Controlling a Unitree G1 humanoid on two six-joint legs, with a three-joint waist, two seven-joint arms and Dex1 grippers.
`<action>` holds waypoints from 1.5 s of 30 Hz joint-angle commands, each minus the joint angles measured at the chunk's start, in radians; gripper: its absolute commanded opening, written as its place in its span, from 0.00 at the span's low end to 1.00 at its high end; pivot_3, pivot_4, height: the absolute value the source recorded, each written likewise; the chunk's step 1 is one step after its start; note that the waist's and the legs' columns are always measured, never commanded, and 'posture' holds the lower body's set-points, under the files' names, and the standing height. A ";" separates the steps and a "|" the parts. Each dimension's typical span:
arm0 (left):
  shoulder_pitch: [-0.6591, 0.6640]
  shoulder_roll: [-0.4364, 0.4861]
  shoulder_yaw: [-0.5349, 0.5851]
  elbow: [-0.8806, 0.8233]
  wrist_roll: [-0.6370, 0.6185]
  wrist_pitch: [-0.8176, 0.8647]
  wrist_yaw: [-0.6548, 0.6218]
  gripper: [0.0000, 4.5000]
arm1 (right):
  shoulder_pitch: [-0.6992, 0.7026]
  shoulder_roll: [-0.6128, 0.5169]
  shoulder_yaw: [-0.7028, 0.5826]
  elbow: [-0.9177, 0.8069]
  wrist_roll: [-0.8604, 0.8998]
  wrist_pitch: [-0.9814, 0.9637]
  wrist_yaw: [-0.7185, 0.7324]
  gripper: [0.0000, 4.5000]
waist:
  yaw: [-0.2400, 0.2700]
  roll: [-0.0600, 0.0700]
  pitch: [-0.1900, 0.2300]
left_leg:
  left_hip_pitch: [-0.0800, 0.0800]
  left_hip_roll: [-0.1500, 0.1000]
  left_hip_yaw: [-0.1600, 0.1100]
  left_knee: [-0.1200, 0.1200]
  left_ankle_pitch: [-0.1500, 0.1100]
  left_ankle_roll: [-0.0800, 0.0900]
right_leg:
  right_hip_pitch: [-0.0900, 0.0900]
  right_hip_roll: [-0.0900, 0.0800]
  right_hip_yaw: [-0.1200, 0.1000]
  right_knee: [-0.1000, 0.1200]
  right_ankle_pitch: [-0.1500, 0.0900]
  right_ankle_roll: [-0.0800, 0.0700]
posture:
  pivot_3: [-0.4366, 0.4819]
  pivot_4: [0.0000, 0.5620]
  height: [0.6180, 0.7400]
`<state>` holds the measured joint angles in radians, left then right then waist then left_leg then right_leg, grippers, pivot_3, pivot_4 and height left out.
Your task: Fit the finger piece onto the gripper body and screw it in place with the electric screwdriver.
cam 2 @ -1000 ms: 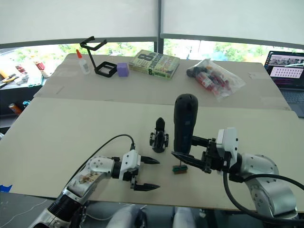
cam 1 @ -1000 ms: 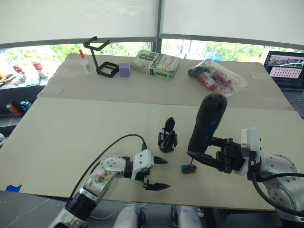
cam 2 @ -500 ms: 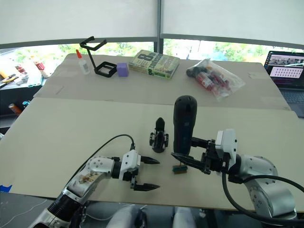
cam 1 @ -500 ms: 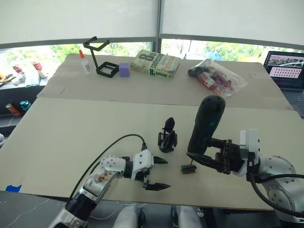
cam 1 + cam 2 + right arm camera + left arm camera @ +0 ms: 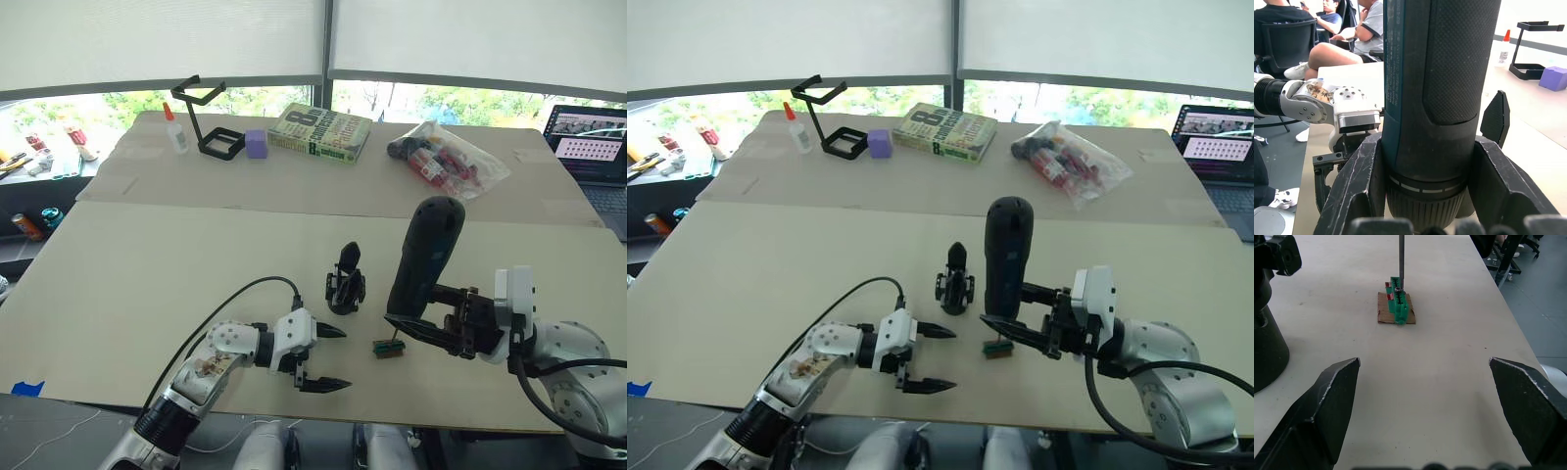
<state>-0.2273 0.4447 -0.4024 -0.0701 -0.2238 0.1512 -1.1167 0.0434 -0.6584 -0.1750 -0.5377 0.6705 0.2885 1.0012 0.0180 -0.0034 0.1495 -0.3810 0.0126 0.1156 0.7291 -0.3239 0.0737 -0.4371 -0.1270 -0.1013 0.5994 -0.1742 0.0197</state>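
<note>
Left eye view: the right end effector (image 5: pixel 423 331) is clamped around the lower barrel of the long, thick black cylindrical electric screwdriver (image 5: pixel 423 257), which stands nearly upright with its rounded end uppermost. Its thin metal bit (image 5: pixel 1401 257) comes down onto the small green-and-brown block (image 5: pixel 388 347) lying on the pale tabletop (image 5: pixel 147 284). In the right wrist view the two black fingers (image 5: pixel 1359 188) press against both sides of the tool's textured grip.

Just to the robot's left of the screwdriver stands the small chunky black gripper body (image 5: pixel 346 282), a pointed black finger rising from its top; it rests on the tabletop, apart from both arms.

The left end effector (image 5: pixel 321 358) hovers low near the front edge of the tabletop, fingers spread wide and holding nothing. The left wrist view shows the block lying ahead of the gap between its fingers.

I cannot pick out a loose finger piece.

At the far side lie a black wire-frame stand (image 5: pixel 208 122), a purple cube (image 5: pixel 257 144), a book (image 5: pixel 320 132) and a clear bag of small bottles (image 5: pixel 447 159).
</note>
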 commanded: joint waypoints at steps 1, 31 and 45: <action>0.004 -0.001 0.003 -0.036 -0.006 -0.002 0.000 0.99 | -0.020 0.007 -0.016 -0.022 0.011 -0.038 0.002 0.43 | 0.000 0.000 0.000 | 0.000 0.000 0.000 0.000 0.000 0.000 | 0.000 0.000 0.000 0.000 0.000 0.000 | 0.48 0.27 1.00; 0.006 -0.001 0.005 -0.030 -0.005 -0.009 0.001 0.99 | -0.021 0.006 -0.003 -0.009 -0.016 -0.037 0.009 0.43 | -0.001 0.000 0.000 | 0.000 0.000 0.000 0.000 0.000 0.000 | 0.000 0.000 0.000 0.000 0.000 0.000 | 0.48 0.27 1.00; 0.000 -0.003 0.009 -0.022 -0.006 -0.015 0.000 0.99 | -0.009 -0.004 0.009 -0.005 -0.034 -0.031 0.018 0.43 | 0.000 0.000 0.000 | 0.001 0.000 0.000 0.000 0.000 0.000 | 0.001 0.000 0.000 0.000 0.000 0.000 | 0.48 0.27 1.00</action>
<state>-0.2263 0.4446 -0.4022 -0.0700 -0.2239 0.1506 -1.1152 0.0338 -0.6547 -0.1648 -0.5290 0.6403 0.2756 1.0198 0.0176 -0.0034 0.1495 -0.3800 0.0126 0.1156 0.7291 -0.3239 0.0737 -0.4362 -0.1270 -0.1012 0.5994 -0.1742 0.0198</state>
